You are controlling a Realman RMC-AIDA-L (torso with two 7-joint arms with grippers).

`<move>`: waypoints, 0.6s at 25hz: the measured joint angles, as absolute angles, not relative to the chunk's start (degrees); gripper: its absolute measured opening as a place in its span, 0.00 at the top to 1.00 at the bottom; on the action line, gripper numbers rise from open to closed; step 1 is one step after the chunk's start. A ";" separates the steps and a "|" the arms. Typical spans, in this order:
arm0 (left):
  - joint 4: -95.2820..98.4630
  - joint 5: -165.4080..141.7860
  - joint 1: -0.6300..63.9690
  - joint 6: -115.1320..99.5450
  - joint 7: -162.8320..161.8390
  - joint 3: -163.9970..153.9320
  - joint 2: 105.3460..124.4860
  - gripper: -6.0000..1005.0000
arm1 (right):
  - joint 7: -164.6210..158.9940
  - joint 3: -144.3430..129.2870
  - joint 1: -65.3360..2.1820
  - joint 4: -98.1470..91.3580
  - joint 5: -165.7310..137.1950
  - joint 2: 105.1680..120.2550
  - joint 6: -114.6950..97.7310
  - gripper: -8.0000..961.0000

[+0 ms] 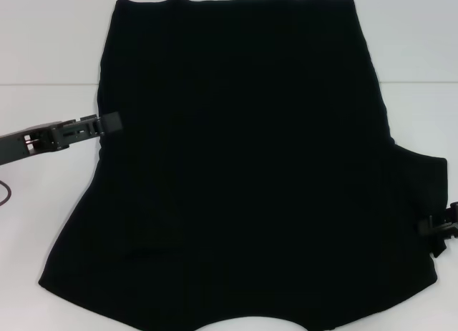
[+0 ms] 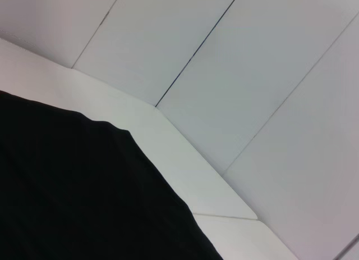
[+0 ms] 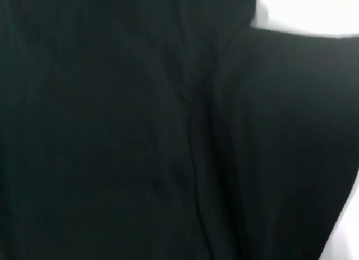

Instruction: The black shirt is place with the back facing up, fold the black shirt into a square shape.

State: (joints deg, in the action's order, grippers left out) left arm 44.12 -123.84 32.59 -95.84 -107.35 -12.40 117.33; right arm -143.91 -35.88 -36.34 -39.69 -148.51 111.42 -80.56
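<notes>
White bench (image 1: 50,45) fills the head view, with bare room at 9 o'clock and at 3 o'clock and a thin strip at 12 o'clock. One black shirt (image 1: 243,166) lies flat in the middle and covers most of the bench. Its top edge at 12 o'clock is nearly straight, with a few small waves. Its left edge runs down and flares out toward 7 o'clock. Its right edge runs down past 3 o'clock, where a flap sticks out to the side. The low edge at 6 o'clock curves up in the middle and goes out of view.

Two grippers show. The left gripper (image 1: 109,122) comes in from 9 o'clock and its tip meets the left edge of the shirt. I cannot tell if its fingers are open or closed. The right gripper (image 1: 442,231) is at 4 o'clock, right at the flap's edge. I cannot tell its fingers either.

From the left wrist, the shirt (image 2: 84,192) edge lies on the bench (image 2: 168,142) below white wall panels (image 2: 252,74). From the right wrist, black cloth (image 3: 140,131) with soft folds fills almost everything.
</notes>
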 joint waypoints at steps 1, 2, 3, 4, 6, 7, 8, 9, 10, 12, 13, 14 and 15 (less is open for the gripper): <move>44.06 -123.60 32.54 -95.83 -107.34 -12.39 117.33 0.10 | -143.84 -35.87 -36.38 -39.88 -148.50 111.50 -80.85 0.48; 43.97 -123.40 32.47 -95.80 -107.32 -12.38 117.34 0.10 | -143.79 -35.92 -36.40 -39.91 -148.50 111.52 -81.03 0.49; 43.81 -123.24 32.43 -95.73 -107.28 -12.40 117.34 0.10 | -143.77 -36.00 -36.47 -39.91 -148.50 111.52 -81.26 0.50; 43.66 -123.15 32.39 -95.66 -107.24 -12.40 117.34 0.10 | -143.76 -36.05 -36.54 -39.93 -148.49 111.53 -81.45 0.51; 43.63 -123.06 32.38 -95.60 -107.23 -12.39 117.34 0.10 | -143.68 -36.06 -36.64 -39.97 -148.47 111.53 -81.98 0.53; 43.62 -123.05 32.38 -95.60 -107.23 -12.39 117.34 0.10 | -143.63 -36.05 -36.65 -39.98 -148.47 111.53 -82.28 0.53; 43.61 -122.95 32.38 -95.60 -107.23 -12.39 117.34 0.10 | -143.60 -35.99 -36.68 -40.01 -148.46 111.49 -82.51 0.54; 43.61 -122.81 32.38 -95.60 -107.23 -12.39 117.34 0.10 | -143.58 -35.91 -36.68 -40.02 -148.46 111.43 -82.61 0.58; 43.60 -122.76 32.38 -95.60 -107.23 -12.39 117.34 0.10 | -143.58 -35.83 -36.68 -40.02 -148.45 111.38 -82.63 0.61; 43.60 -122.67 32.38 -95.60 -107.23 -12.40 117.34 0.10 | -143.57 -35.76 -36.60 -40.03 -148.43 111.31 -82.72 0.68; 43.60 -122.67 32.38 -95.61 -107.23 -12.39 117.33 0.10 | -143.56 -35.75 -36.49 -40.03 -148.44 111.28 -82.80 0.72; 43.60 -122.67 32.39 -95.72 -107.23 -12.39 117.34 0.10 | -143.55 -35.63 -36.30 -40.09 -148.44 111.18 -82.92 0.76; 43.60 -122.67 32.40 -95.83 -107.23 -12.39 117.34 0.10 | -143.55 -35.27 -36.13 -40.24 -148.43 111.07 -82.94 0.83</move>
State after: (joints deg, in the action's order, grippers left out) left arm 43.60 -122.67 32.40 -95.83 -107.23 -12.39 117.34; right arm -143.55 -35.27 -36.13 -40.24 -148.43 111.07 -82.94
